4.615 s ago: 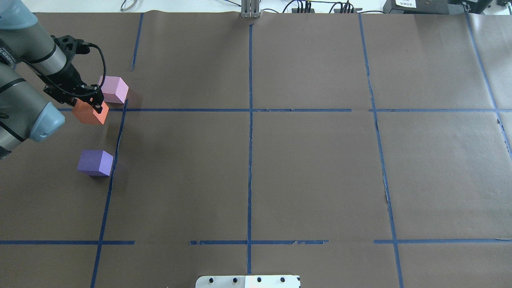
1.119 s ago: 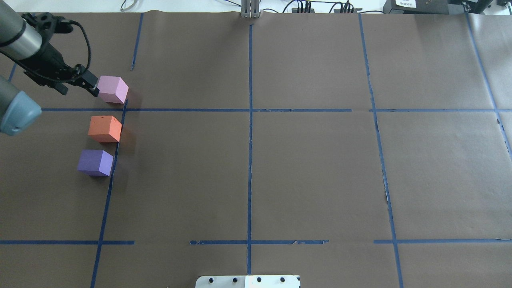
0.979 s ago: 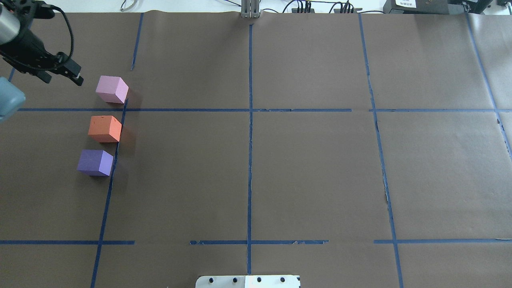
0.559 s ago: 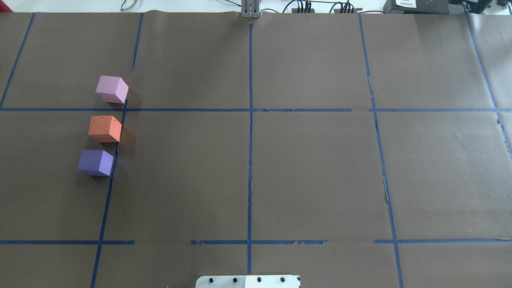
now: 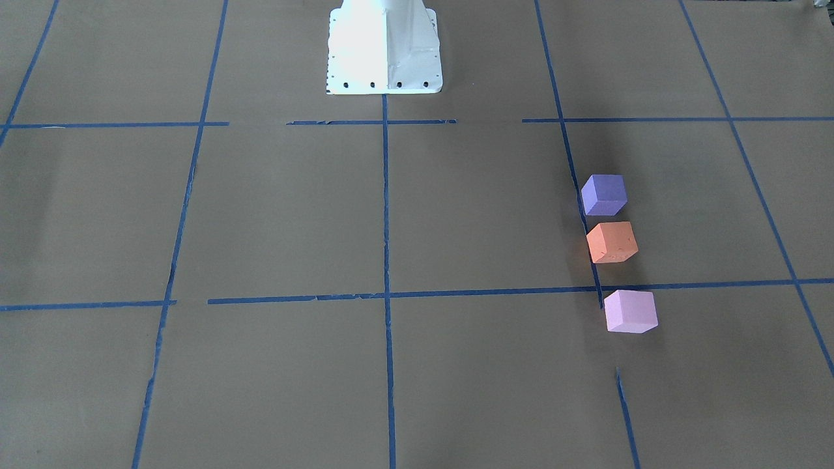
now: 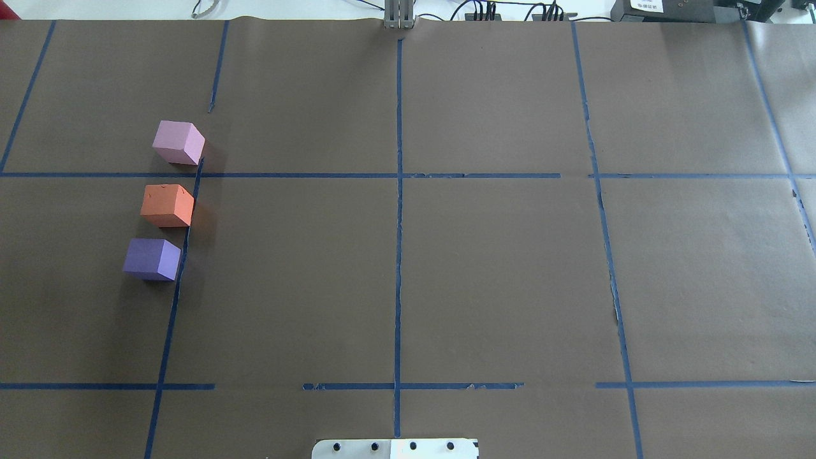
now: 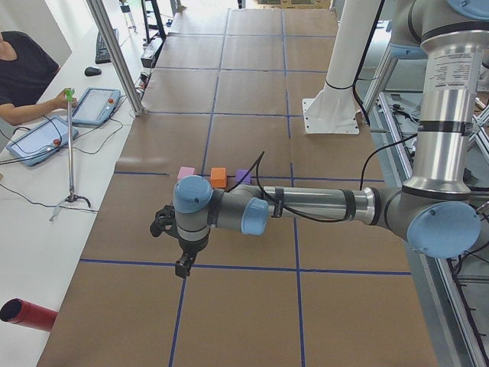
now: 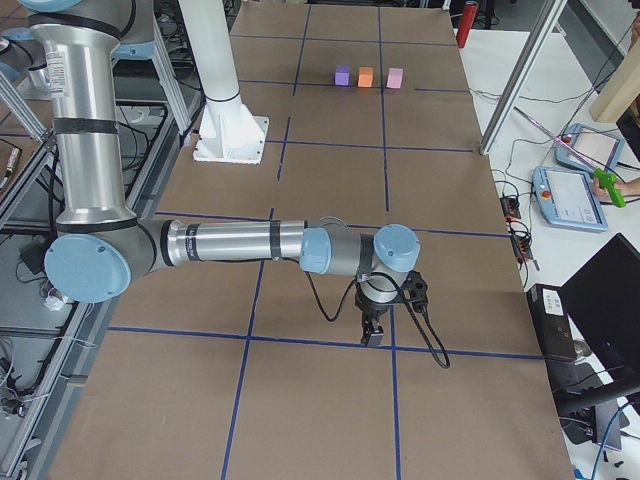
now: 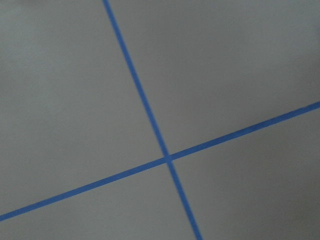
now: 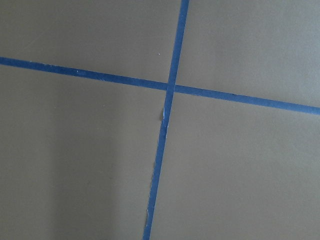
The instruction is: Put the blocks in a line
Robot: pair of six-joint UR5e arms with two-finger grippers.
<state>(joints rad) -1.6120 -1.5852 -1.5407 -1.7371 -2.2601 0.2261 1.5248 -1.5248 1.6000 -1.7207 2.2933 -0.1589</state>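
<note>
Three blocks, pink, orange and violet, stand in a near-straight column at the left of the overhead frame, none touching. The left gripper and right gripper hang far off; wide or narrow cannot be told. Risk: a low arm sweep could knock the row askew.

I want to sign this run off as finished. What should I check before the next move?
1. Blocks in one line: the pink block, orange block and violet block run along the tape line. Ok.
2. Blocks apart, none stacked: gaps show between all three. Ok.
3. Even spacing: the pink-orange gap looks wider than the orange-violet one. Not ok, if that matters.
4. The left gripper hangs away from the blocks. Ok.
5. The right gripper hangs far from the blocks. Ok.
6. Grippers open or shut: cannot tell.
</note>
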